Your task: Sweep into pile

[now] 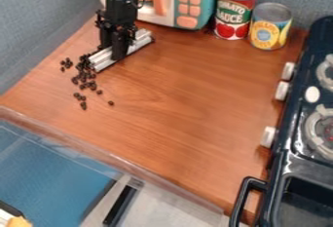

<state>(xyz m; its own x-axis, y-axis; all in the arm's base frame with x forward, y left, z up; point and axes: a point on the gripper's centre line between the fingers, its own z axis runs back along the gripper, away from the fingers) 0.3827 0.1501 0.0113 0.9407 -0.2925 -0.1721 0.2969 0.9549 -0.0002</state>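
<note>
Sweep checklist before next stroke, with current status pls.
1. Gripper at the bar: ok, at the middle of the silver bar.
2. Bar's lower edge flush with the wooden counter: cannot tell, underside hidden.
3. Dark pieces in one pile: not ok, loosely scattered, with a lone straggler.
4. Cans away from the pieces: ok, standing well to the image right.
5. Enough clearance between bar and toy microwave: cannot tell, far end is near it.

The fixed camera looks down at a slant from high opposite the toy microwave point(207, 7), facing it across the wooden counter point(175, 109) from moderately near.
</note>
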